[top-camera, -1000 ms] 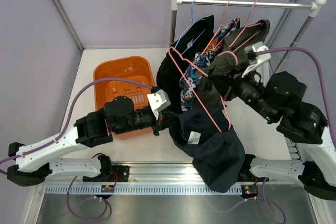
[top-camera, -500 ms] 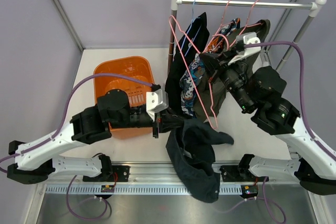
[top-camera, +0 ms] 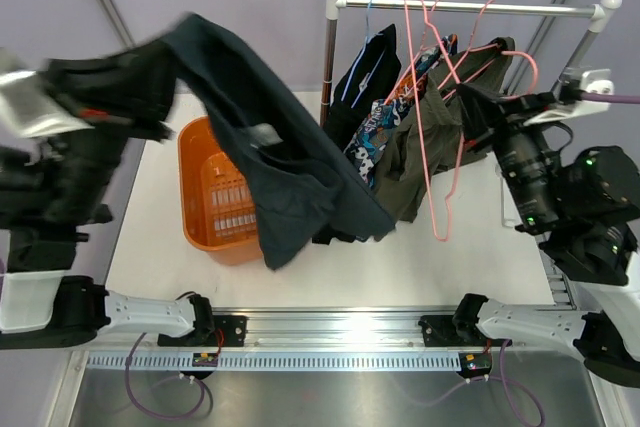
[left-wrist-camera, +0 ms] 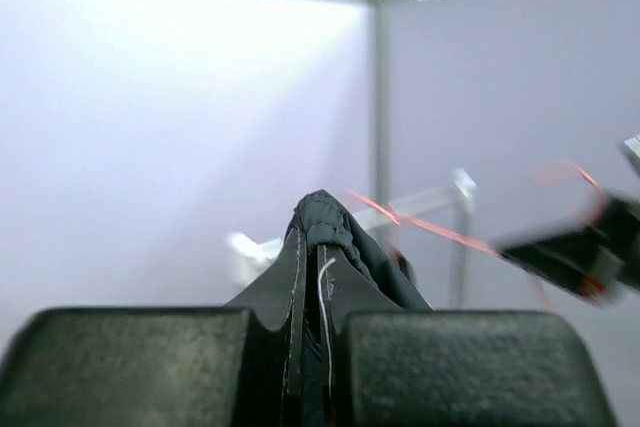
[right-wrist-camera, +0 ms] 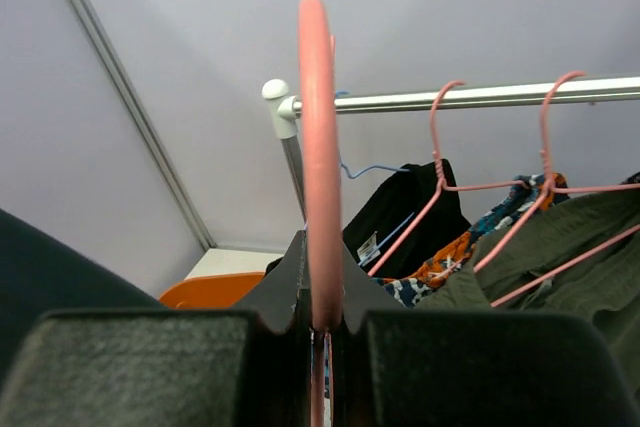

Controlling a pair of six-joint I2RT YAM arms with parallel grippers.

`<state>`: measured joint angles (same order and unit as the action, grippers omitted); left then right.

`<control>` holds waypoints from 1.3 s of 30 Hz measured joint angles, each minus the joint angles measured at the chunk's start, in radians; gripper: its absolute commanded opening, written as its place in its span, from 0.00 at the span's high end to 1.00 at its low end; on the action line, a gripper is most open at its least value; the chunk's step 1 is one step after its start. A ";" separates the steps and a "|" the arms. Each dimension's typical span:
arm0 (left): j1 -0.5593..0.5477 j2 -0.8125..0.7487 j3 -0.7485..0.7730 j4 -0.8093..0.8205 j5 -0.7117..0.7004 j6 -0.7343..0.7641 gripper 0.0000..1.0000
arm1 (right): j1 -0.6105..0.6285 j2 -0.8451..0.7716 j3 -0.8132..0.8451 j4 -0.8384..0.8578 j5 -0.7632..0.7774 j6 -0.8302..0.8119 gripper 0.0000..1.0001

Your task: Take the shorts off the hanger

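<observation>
The dark navy shorts [top-camera: 290,167] are held aloft, clear of any hanger, and are spread in a long diagonal from the raised left arm at the upper left down towards the middle of the desk [top-camera: 470,267]. Their lower folds hang above the orange basket [top-camera: 200,207], which stands near the desk's left edge. The left jaws are closed on a bunched edge of this dark fabric [left-wrist-camera: 325,222], as is seen between the pads in the left wrist view; the arm itself is blurred in the overhead view. The right jaws are clamped on the wire of a bare pink hanger [right-wrist-camera: 317,147], which is held off the rail [top-camera: 470,7] and just in front of the hanging clothes. Three pairs are seen hanging at the desk's far edge: the black shorts [top-camera: 365,77] on a light-blue hanger nearest the left post, the patterned shorts [top-camera: 372,137] beside them, and the olive green shorts [top-camera: 415,157] to the right.
</observation>
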<state>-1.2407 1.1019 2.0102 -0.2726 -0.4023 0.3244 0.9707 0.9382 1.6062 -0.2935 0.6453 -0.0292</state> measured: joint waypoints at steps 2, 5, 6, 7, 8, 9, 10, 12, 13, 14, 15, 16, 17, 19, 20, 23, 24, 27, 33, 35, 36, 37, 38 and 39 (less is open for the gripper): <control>0.000 -0.035 0.000 0.133 -0.034 0.116 1.00 | 0.000 -0.031 0.000 -0.011 0.012 0.000 1.00; 0.000 -0.056 -0.015 0.324 -0.055 0.268 1.00 | 0.000 -0.062 0.000 -0.026 0.030 -0.001 1.00; 0.000 -0.059 -0.032 0.391 -0.055 0.315 1.00 | 0.000 -0.069 0.000 -0.031 0.037 -0.001 1.00; 0.000 -0.060 -0.054 0.460 -0.055 0.367 1.00 | 0.000 -0.072 0.000 -0.037 0.043 -0.001 1.00; 0.001 -0.057 -0.076 0.515 -0.054 0.417 1.00 | 0.000 -0.074 0.000 -0.043 0.047 -0.001 1.00; 0.007 -0.050 -0.093 0.559 -0.054 0.459 1.00 | 0.000 -0.074 0.000 -0.050 0.051 -0.001 1.00; 0.019 -0.034 -0.099 0.592 -0.054 0.492 1.00 | 0.000 -0.073 -0.002 -0.055 0.053 -0.001 1.00; 0.070 0.003 -0.104 0.632 -0.050 0.519 1.00 | 0.000 -0.074 -0.009 -0.064 0.056 -0.001 1.00; 0.120 0.021 -0.113 0.640 -0.041 0.513 1.00 | 0.000 -0.074 -0.014 -0.068 0.059 -0.001 1.00; 0.186 0.034 -0.131 0.640 -0.027 0.493 1.00 | 0.000 -0.075 -0.021 -0.070 0.064 0.000 1.00; 0.248 0.043 -0.151 0.635 -0.013 0.460 1.00 | 0.000 -0.076 -0.029 -0.075 0.070 0.000 1.00; 0.308 0.052 -0.171 0.624 0.000 0.422 1.00 | 0.000 -0.077 -0.033 -0.082 0.072 0.000 1.00; 0.383 0.066 -0.185 0.605 0.021 0.368 1.00 | 0.000 -0.077 -0.035 -0.094 0.072 0.002 1.00; 0.520 0.106 -0.191 0.555 0.060 0.264 1.00 | 0.000 -0.077 -0.036 -0.109 0.072 0.004 1.00; 0.591 0.132 -0.180 0.524 0.087 0.201 1.00 | 0.000 -0.077 -0.036 -0.116 0.073 0.007 1.00; 0.760 0.225 -0.105 0.419 0.161 0.043 1.00 | 0.000 -0.080 -0.036 -0.132 0.076 0.010 1.00; 0.802 0.261 -0.067 0.387 0.182 -0.003 1.00 | 0.000 -0.082 -0.036 -0.138 0.078 0.011 1.00; 0.876 0.341 0.017 0.298 0.225 -0.111 1.00 | 0.000 -0.092 -0.036 -0.154 0.081 0.011 1.00; 0.977 0.399 0.098 0.188 0.315 -0.299 1.00 | 0.000 -0.105 -0.035 -0.172 0.099 0.011 1.00; 0.996 0.398 0.094 0.185 0.326 -0.338 1.00 | 0.000 -0.106 -0.036 -0.177 0.102 0.011 1.00; 0.999 0.396 0.087 0.185 0.331 -0.354 1.00 | 0.000 -0.107 -0.036 -0.178 0.106 0.011 1.00; 0.999 0.390 0.072 0.185 0.336 -0.369 1.00 | 0.000 -0.108 -0.036 -0.179 0.108 0.011 1.00; 0.999 0.384 0.056 0.183 0.339 -0.384 1.00 | 0.000 -0.110 -0.037 -0.180 0.113 0.011 1.00; 0.999 0.378 0.039 0.183 0.341 -0.396 1.00 | 0.000 -0.114 -0.039 -0.180 0.117 0.011 1.00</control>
<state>-0.2420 1.4796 2.0491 -0.0898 -0.0612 -0.0719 0.9707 0.8246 1.5677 -0.4732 0.7628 -0.0185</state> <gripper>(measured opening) 0.026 0.077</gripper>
